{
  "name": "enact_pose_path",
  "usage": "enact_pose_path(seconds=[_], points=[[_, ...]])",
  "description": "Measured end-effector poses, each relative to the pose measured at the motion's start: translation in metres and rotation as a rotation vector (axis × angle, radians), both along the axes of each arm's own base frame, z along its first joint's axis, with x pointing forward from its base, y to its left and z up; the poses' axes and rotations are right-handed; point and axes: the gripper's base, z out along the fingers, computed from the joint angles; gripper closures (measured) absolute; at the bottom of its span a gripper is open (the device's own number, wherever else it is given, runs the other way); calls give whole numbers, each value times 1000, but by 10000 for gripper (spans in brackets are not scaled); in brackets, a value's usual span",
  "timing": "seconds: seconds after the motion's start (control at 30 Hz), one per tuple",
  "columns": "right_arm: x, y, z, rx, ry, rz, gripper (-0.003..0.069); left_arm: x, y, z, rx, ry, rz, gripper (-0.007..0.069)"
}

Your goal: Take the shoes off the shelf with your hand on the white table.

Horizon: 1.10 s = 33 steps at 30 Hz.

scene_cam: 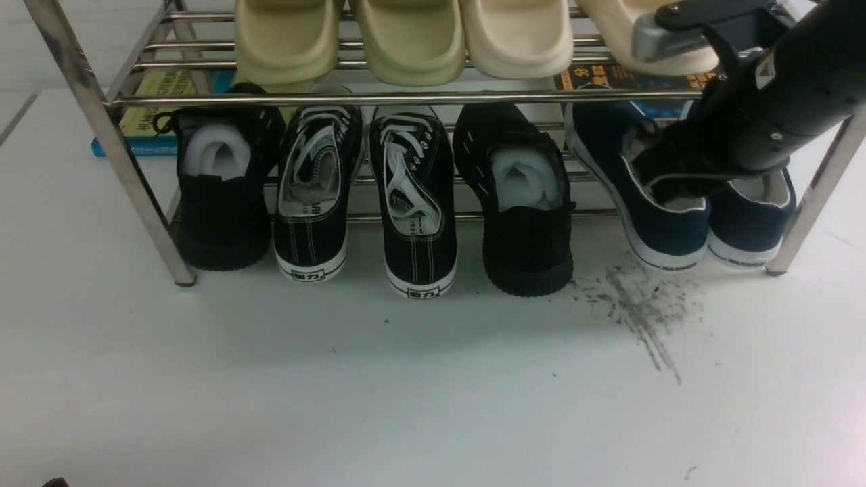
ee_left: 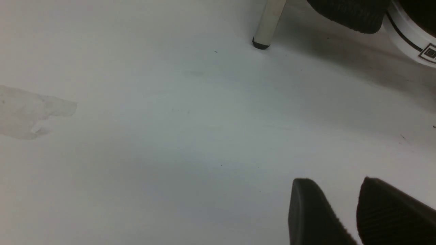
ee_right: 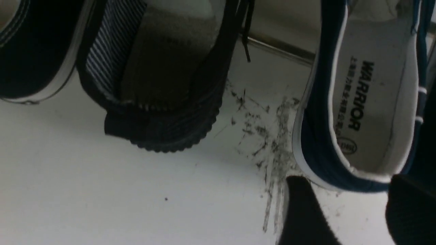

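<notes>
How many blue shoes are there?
2 blue shoes, both at the right end of the shelf's lower tier: left blue shoe next to an all-black shoe, right blue shoe outermost, partly hidden.

Open table (scene_cam: 406, 392) in frt; shelf bar (scene_cam: 406, 98) low over shoes (scene_cam: 612, 182); leg (scene_cam: 815, 196) just R.

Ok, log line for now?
navy shoes: both on shelf | right gripper: open at one heel | left gripper: empty, over white table
</notes>
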Motion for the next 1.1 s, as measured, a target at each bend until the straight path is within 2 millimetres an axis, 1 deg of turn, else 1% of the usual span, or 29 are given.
enact_pose_path(seconds=[0.07, 0.1, 0.13, 0.17, 0.2, 0.23, 0.27, 0.3, 0.33, 0.37, 0.43, 0.47, 0.53, 0.6, 0.63, 0.7, 0.8, 0.83, 0.87, 0.93, 1.1], points=[[7, 2, -7, -7, -10, 2, 250, 0, 0, 0, 0, 0, 0, 383], [14, 3, -15, -29, -20, 5, 233, 0, 0, 0, 0, 0, 0, 383], [19, 4, -20, -49, -32, 11, 227, 0, 0, 0, 0, 0, 0, 383], [19, 4, -20, -47, -35, 11, 227, 0, 0, 0, 0, 0, 0, 383], [29, 6, -32, -90, -46, 23, 223, 0, 0, 0, 0, 0, 0, 383], [29, 6, -32, -89, -49, 23, 223, 0, 0, 0, 0, 0, 0, 383], [35, 6, -41, -115, -52, 31, 223, 0, 0, 0, 0, 0, 0, 383], [40, 8, -49, -129, -48, 37, 225, 0, 0, 0, 0, 0, 0, 383], [40, 8, -50, -131, -46, 37, 226, 0, 0, 0, 0, 0, 0, 383], [46, 10, -59, -146, -48, 46, 229, 0, 0, 0, 0, 0, 0, 383], [49, 10, -64, -154, -52, 51, 232, 0, 0, 0, 0, 0, 0, 383], [54, 12, -72, -169, -57, 60, 241, 0, 0, 0, 0, 0, 0, 383], [58, 13, -77, -179, -67, 68, 257, 0, 0, 0, 0, 0, 0, 383], [60, 13, -82, -190, -71, 73, 291, 0, 0, 0, 0, 0, 0, 383], [61, 13, -83, -193, -69, 74, 317, 0, 0, 0, 0, 0, 0, 383], [61, 13, -85, -196, -62, 73, 413, 0, 0, 0, 0, 0, 0, 383], [60, 13, -83, -191, -60, 69, 601, 0, 0, 0, 0, 0, 0, 383], [59, 13, -82, -190, -59, 67, 634, 0, 0, 0, 0, -1, 0, 383], [59, 13, -82, -192, -57, 66, 636, 0, 0, 0, 0, 0, 0, 383], [54, 12, -76, -182, -43, 55, 641, 0, 0, 0, 0, 0, 0, 383], [28, 8, -47, -83, 59, 4, 641, 0, 0, 0, 0, 0, 0, 383]])
